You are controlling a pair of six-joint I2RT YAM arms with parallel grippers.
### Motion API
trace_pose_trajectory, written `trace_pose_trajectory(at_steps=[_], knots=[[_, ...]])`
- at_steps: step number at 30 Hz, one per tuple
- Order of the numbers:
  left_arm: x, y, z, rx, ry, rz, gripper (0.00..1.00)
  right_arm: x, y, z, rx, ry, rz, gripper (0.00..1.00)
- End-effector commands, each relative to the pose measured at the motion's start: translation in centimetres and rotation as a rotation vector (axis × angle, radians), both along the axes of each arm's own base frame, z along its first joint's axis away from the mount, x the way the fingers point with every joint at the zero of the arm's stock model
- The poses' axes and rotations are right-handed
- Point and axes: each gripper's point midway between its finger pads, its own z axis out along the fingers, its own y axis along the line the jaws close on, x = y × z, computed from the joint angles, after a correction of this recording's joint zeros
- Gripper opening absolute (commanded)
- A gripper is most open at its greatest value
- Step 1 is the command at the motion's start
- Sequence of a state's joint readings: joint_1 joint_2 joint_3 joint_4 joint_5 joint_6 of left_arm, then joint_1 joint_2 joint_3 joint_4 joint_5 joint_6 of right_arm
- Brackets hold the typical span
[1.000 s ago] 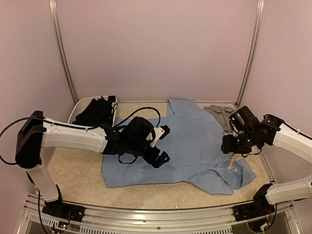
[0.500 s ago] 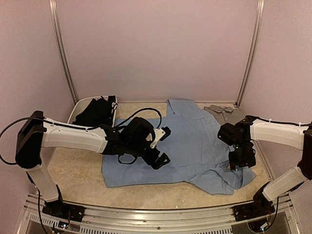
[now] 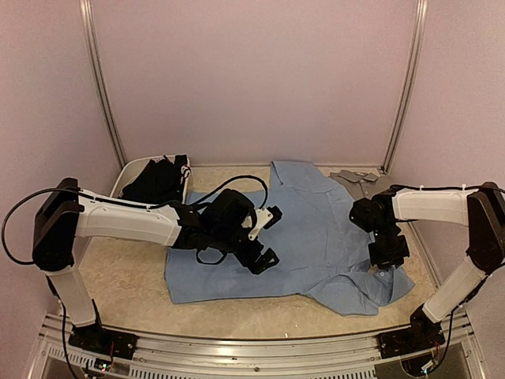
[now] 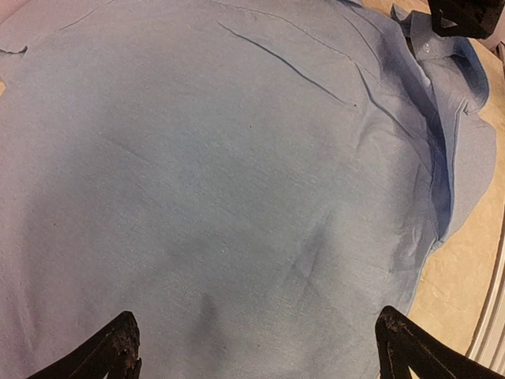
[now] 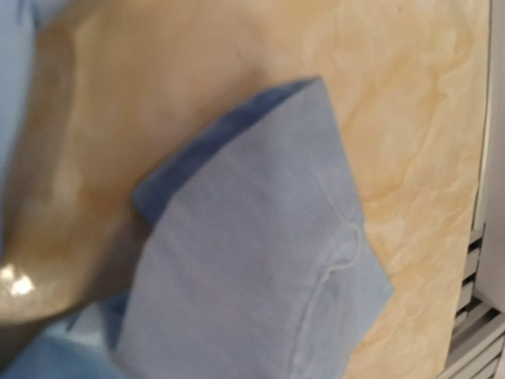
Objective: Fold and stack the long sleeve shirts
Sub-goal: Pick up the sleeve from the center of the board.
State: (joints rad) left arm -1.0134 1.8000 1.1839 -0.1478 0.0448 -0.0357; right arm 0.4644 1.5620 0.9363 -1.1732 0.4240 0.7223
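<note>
Your left claw [image 3: 270, 236] hangs spread wide, the light blue shirt [image 3: 319, 225] flat beneath it. Your right claw [image 3: 388, 254] is right above the sleeve cuff [image 5: 252, 245]; whether it pinches, I cannot tell. If it catches only the cuff's edge, the sleeve may slip out mid-fold and bunch.
</note>
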Motion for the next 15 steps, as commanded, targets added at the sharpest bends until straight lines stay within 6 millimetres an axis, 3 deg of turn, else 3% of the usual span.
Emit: trace_pose_trajectory(at_steps=[1, 9, 12, 15], knots=[[0.3, -0.7, 0.1, 0.014, -0.019, -0.016, 0.99, 1.2, -0.1, 0.1, 0.01, -0.025, 0.018, 0.2], [0.9, -0.6, 0.0, 0.031, -0.033, 0.005, 0.99, 1.3, 0.2, 0.3, 0.03, -0.038, 0.026, 0.0], [1.4, -0.3, 0.1, 0.031, -0.022, 0.031, 0.99, 1.5, 0.3, 2.6, 0.019, -0.095, 0.014, 0.0], [2.5, 0.2, 0.1, 0.039, -0.019, 0.083, 0.99, 2.1, 0.7, 6.4, 0.023, -0.191, 0.006, 0.0]])
